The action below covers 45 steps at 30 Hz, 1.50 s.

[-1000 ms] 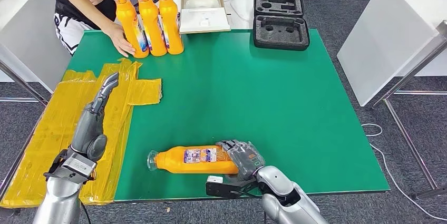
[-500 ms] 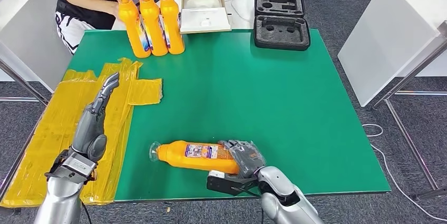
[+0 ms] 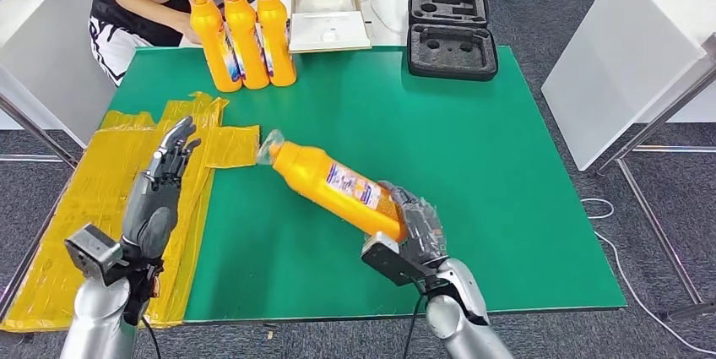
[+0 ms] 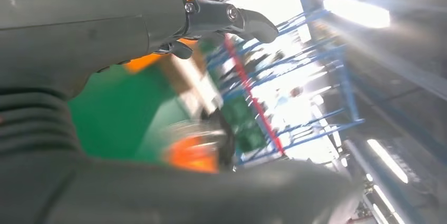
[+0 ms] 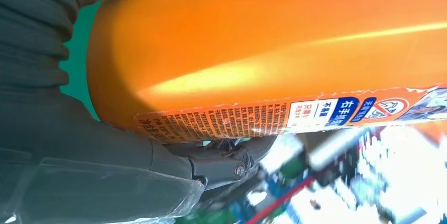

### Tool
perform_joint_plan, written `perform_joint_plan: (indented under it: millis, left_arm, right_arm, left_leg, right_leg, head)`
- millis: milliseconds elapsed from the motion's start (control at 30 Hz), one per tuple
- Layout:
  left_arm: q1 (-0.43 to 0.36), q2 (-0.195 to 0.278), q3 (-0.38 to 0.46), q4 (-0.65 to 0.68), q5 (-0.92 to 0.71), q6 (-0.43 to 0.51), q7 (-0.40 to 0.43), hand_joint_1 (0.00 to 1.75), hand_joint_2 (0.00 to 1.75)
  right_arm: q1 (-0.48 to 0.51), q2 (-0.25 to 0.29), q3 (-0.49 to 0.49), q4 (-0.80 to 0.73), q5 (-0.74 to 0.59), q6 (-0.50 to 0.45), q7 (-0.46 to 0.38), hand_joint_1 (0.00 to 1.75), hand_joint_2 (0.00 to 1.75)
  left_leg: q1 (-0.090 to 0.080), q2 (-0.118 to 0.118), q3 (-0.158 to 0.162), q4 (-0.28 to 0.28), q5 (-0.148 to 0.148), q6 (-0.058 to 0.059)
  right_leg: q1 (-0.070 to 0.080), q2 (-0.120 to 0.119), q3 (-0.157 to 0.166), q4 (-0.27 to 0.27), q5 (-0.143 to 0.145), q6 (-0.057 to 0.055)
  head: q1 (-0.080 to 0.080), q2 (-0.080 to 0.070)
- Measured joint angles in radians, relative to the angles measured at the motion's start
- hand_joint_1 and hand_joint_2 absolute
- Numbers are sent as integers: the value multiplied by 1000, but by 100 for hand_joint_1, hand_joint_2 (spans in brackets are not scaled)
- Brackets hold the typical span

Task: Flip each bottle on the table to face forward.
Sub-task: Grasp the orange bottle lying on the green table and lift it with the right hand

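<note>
Hard to see all of the right hand [image 3: 414, 228]: fingers half hidden behind the orange bottle [image 3: 338, 187], and the left wrist view too blurry to read. Wrapped tight round the bottle's fat bottom end, near the front edge of the green table [image 3: 473, 156], a bit right of the middle. Bottle lifted and tilted, cap end [image 3: 272, 147] pointing up and away toward the left, label [image 3: 354, 187] on top. Up close in the right wrist view, bottle [image 5: 274, 60] pressed against the palm, with dark fingers [image 5: 232, 158] curled under it. Left hand [image 3: 159, 190] raised over the yellow sheet [image 3: 101, 182] by the left edge, fingers straight and a little apart, holding nothing. Three more bottles [image 3: 241, 34] standing in a row at the far left corner, a person's hand [image 3: 184, 28] just beside them.
</note>
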Motion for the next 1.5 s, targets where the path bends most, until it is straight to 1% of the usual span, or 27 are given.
perform_joint_plan:
  millis: [67,200,267,333,367,500,633,767,900,1300,1500]
  left_arm:
    - [-5,-5,-13,14,29,-5,36,0,175]
    - [-15,-11,-30,32,40,-6,45,0,175]
    - [-17,-11,-34,39,44,-6,50,0,87]
    - [-21,-12,-39,48,57,-11,76,0,0]
    - [-24,-13,-44,55,70,-16,93,0,0]
    - [-56,-25,-80,96,140,-28,141,0,175]
    - [-100,-42,-138,133,195,-6,181,0,175]
    - [-137,-61,-195,169,236,8,196,0,175]
    - [-165,-81,-231,201,284,14,208,0,175]
    - [-214,-103,-280,248,359,23,226,0,175]
    - [-240,-107,-289,265,403,33,241,0,175]
  right_arm:
    - [3,11,-22,-14,-22,-17,-15,175,175]
    - [10,23,-46,-29,-30,-23,-22,175,175]
    - [13,28,-52,-31,-34,-26,-26,175,175]
    - [15,32,-57,-32,-46,-40,-38,175,175]
    - [15,36,-61,-33,-57,-52,-47,175,175]
    - [14,61,-75,-42,-109,-94,-85,175,175]
    - [8,83,-78,-63,-180,-98,-133,175,175]
    - [-11,101,-68,-66,-202,-98,-157,175,175]
    - [-36,116,-42,-60,-212,-97,-172,175,175]
    - [-107,127,21,-16,-238,-95,-195,175,175]
    - [-148,128,87,51,-246,-86,-210,175,175]
  left_leg:
    - [0,1,0,0,0,0]
    - [0,1,0,0,0,0]
    - [0,1,0,0,0,0]
    - [0,1,-1,0,0,0]
    - [0,1,-1,0,0,0]
    - [0,1,-1,0,0,0]
    - [0,0,-1,0,0,0]
    - [0,0,-2,0,0,0]
    - [0,0,-2,0,1,1]
    - [0,0,-2,0,1,0]
    - [0,0,-2,0,1,1]
  right_leg:
    - [0,0,0,0,0,0]
    - [0,0,0,0,0,0]
    - [0,0,0,0,0,0]
    - [0,0,-1,0,0,0]
    - [0,0,-1,0,0,0]
    - [0,0,-1,0,0,0]
    - [0,0,-1,0,0,0]
    - [0,0,-1,0,1,0]
    - [0,0,-1,0,1,1]
    - [0,0,-1,0,1,0]
    - [0,0,-1,0,1,1]
  head:
    - [0,0]
    - [0,0]
    - [0,0]
    - [0,0]
    - [0,0]
    - [0,0]
    - [0,0]
    - [0,0]
    - [0,0]
    - [0,0]
    - [0,0]
